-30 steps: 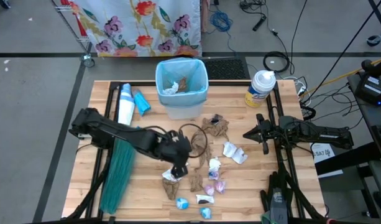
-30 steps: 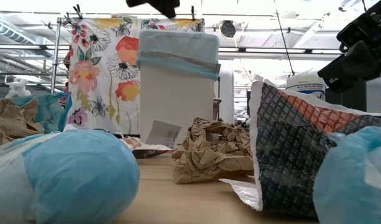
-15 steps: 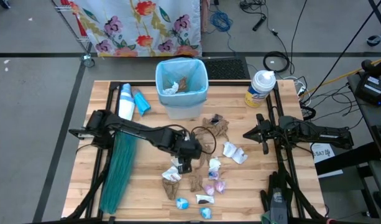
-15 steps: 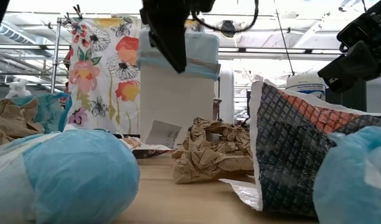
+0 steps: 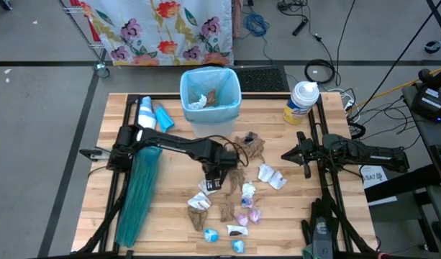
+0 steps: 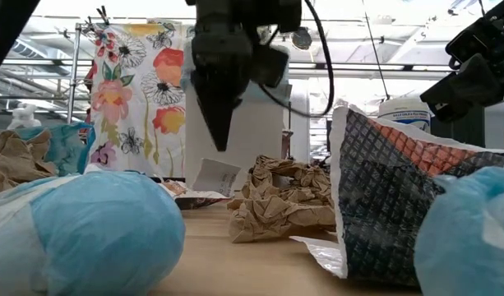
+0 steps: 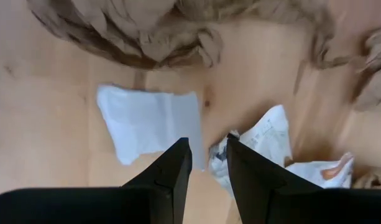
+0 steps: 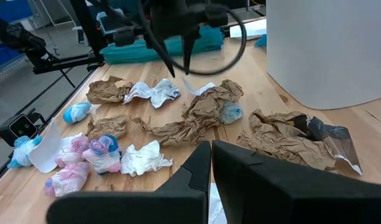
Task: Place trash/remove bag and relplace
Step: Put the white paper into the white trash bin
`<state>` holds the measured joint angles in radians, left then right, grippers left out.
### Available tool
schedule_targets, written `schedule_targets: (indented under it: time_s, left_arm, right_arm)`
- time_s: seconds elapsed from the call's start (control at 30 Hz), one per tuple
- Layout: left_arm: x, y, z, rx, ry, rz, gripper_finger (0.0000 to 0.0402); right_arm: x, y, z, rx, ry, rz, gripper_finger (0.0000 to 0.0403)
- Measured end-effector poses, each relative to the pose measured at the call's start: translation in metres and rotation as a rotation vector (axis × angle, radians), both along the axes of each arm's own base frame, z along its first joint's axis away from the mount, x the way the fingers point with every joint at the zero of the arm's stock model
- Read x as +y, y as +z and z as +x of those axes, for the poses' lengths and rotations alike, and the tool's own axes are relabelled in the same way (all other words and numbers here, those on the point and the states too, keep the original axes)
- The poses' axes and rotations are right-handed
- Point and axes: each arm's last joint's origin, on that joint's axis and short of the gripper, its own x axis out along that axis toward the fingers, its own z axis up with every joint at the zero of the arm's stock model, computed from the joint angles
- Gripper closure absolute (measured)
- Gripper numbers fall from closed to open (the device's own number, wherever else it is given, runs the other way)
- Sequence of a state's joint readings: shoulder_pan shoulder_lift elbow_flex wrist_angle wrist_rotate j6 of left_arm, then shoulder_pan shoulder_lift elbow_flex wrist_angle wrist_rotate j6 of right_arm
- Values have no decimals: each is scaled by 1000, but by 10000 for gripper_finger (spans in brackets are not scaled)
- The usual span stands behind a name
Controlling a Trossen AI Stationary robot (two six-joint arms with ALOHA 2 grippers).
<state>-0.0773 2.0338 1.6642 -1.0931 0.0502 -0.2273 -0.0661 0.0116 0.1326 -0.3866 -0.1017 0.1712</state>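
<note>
At the middle of the wooden tabletop [image 5: 170, 216], the left tool [image 5: 214, 183] hung point-down over the scattered trash, its two fingers a narrow gap apart and grasping nothing. Straight beneath it, in the left wrist view, lay a flat white paper scrap [image 7: 150, 122] and, just beside that, a crumpled white wad [image 7: 265, 146]; the fingertips [image 7: 178, 152] stood above the bare wood between them, and whether they touched either piece could not be told. Crumpled brown paper towels [image 5: 250, 147] lay at about one o'clock from the left tool, near it. More trash spread from four to six o'clock of it: a white paper wad [image 5: 272, 176], purple wrappers [image 5: 247, 214], a brown wad [image 5: 198, 216] and small blue wrappers [image 5: 211, 234] near the tabletop's front edge. The white bin [image 5: 210, 100] stood at twelve o'clock at the back of the tabletop, lined with the pale-blue bag [image 5: 188, 79] folded over its rim, with a white wad and a brown scrap already inside. The darker teal-green bag [image 5: 137, 194] lay stretched long at nine o'clock, along the left side. The right tool [image 5: 303, 156] waited at three o'clock, a little way from a white paper scrap, its fingers clenched together on nothing.
</note>
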Motion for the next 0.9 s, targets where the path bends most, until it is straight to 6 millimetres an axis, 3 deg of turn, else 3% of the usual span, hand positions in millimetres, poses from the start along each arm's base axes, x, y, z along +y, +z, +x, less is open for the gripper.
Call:
schedule_targets:
  time_s: [0.3,0.4,0.53,0.9]
  left_arm:
    - [10,-22,7,48,18,-20,295]
    - [14,-22,7,57,26,-20,319]
    - [21,-22,7,54,28,-19,387]
    - [24,-22,7,57,36,-19,399]
  right_arm:
    - [0,0,0,0,0,0,394]
    - [0,0,0,0,0,0,394]
    - [0,0,0,0,0,0,394]
    - [0,0,0,0,0,0,394]
